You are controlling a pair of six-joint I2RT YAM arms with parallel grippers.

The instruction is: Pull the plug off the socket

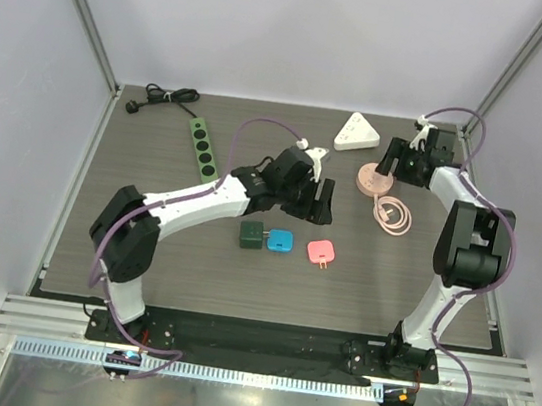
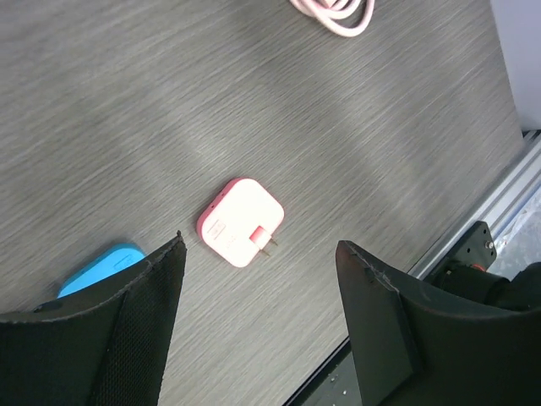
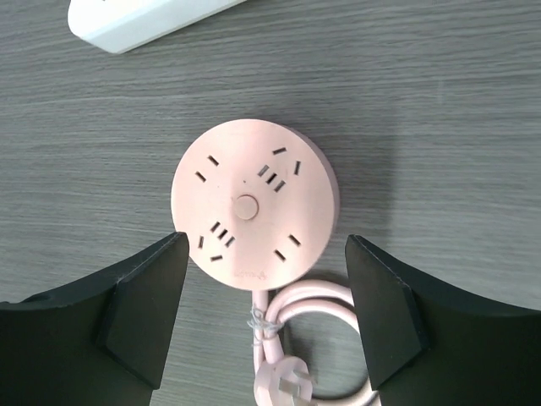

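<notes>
The pink plug (image 2: 241, 222) lies flat on the counter (image 1: 144, 246), free of any socket. It sits just ahead of the gap between the left fingers (image 2: 127, 321), nearer the finger on the left of the wrist view, and touches neither. Its two metal prongs point toward the other finger. The left fingers are spread wide and hold nothing.

A blue plug (image 2: 101, 266) lies beside the outer edge of that nearer finger, partly hidden by it. In the top view a dark green plug (image 1: 250, 235) touches the blue one's far side, and the three sit in a row on the near side of the left fingers.

The round pink socket (image 3: 254, 203) sits centred ahead of the right fingers (image 3: 127, 313), with its near rim reaching into the gap between them. Its outlet slots and centre button all show. The right fingers are also set wide, with nothing in their grip and no contact with the socket.

The socket's coiled pink cable (image 3: 283, 385), tied with a twist tie, lies in the gap between the right fingers. A white triangular power strip (image 3: 144, 17) lies beyond the socket, and a green power strip (image 1: 203, 148) lies well off to the left fingers' far side.
</notes>
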